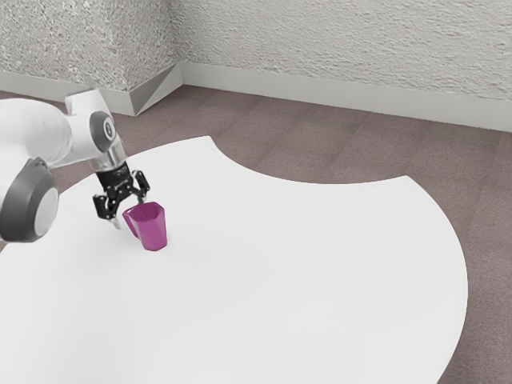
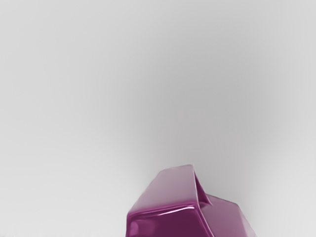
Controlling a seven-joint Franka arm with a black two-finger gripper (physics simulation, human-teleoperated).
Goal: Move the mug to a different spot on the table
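A glossy magenta mug with faceted, angular walls [image 1: 148, 228] stands upright on the smooth white table with a curved edge [image 1: 320, 280], well toward the exterior view's left, and its open mouth shows what looks like the same magenta inside. The black two-finger gripper [image 1: 120, 210] hangs just behind its rim on the arm's side, seemingly touching it. From here I can tell that it is spread.
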